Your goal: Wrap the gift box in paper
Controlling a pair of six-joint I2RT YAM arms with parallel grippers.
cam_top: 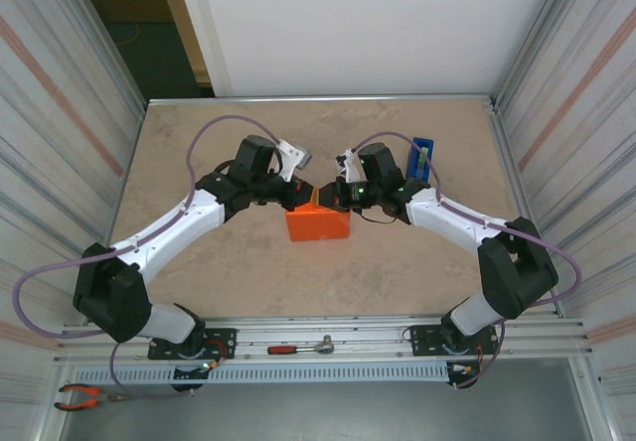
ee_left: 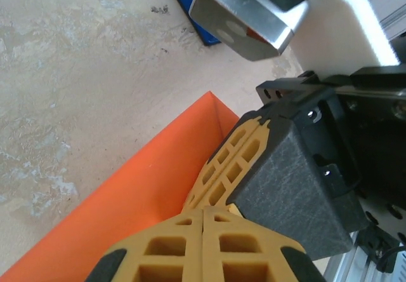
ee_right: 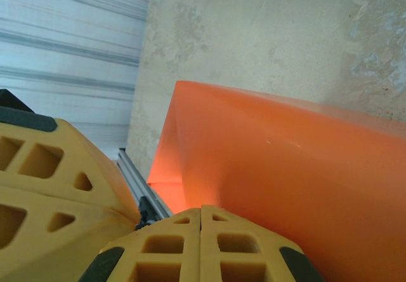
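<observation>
Two pincers meet at the 12 o'clock edge of the gift box (cam_top: 318,224), mid-table. Your left gripper (cam_top: 301,195) and right gripper (cam_top: 333,191) both have fingers pressed together, probably steadying the paper (ee_right: 285,167) flap for creasing. Whether paper sits between them, you can't tell. The tape dispenser (cam_top: 423,156) waits at 2 o'clock.

Seen from above, the 2 arms rise from bases at 7 and 5 o'clock, elbows bowed outward, wrists converging near centre. The left gripper (cam_top: 302,196) points toward 3 o'clock and the right gripper (cam_top: 337,195) toward 9 o'clock, tips nearly meeting. On each, the 2 yellow fingers (ee_left: 168,250) press flush together.
</observation>
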